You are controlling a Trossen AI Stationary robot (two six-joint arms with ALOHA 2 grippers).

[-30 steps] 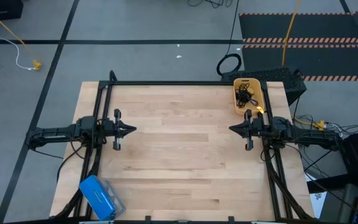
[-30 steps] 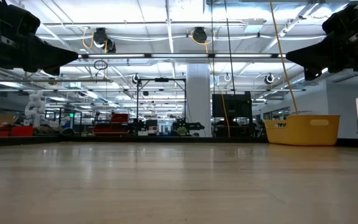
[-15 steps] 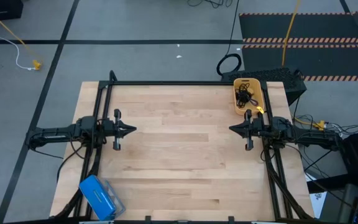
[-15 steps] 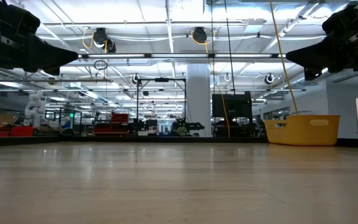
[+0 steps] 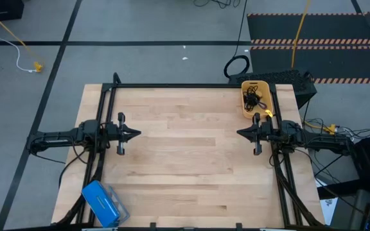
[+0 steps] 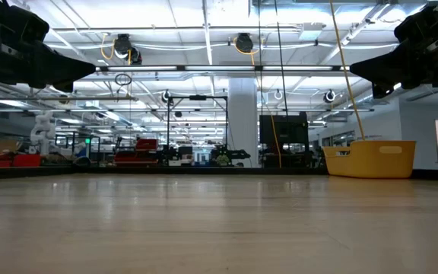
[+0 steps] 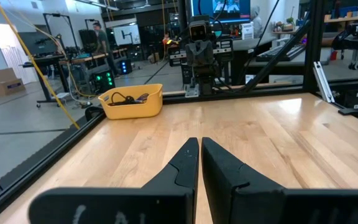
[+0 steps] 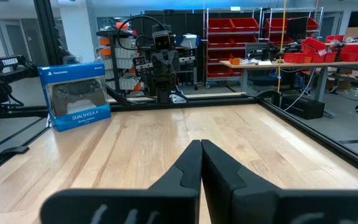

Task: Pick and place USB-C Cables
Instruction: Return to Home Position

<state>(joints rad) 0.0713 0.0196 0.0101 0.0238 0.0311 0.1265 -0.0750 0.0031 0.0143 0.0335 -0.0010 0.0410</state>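
The yellow bin (image 5: 257, 99) stands at the table's far right corner, and dark coiled USB-C cables (image 5: 254, 97) lie inside it; they also show over the bin's rim in the left wrist view (image 7: 128, 98). I cannot make out a purple/blue cable. My left gripper (image 5: 139, 134) hovers shut above the table's left side, pointing right. My right gripper (image 5: 239, 133) hovers shut above the right side, just near of the bin, pointing left. Both hang high above the tabletop in the low view.
A blue controller box (image 5: 101, 203) lies at the table's near left corner, also seen in the right wrist view (image 8: 74, 96). A black frame (image 5: 172, 85) runs along the table's edges. A black ring-shaped cable loop (image 5: 236, 66) lies on the floor beyond the far edge.
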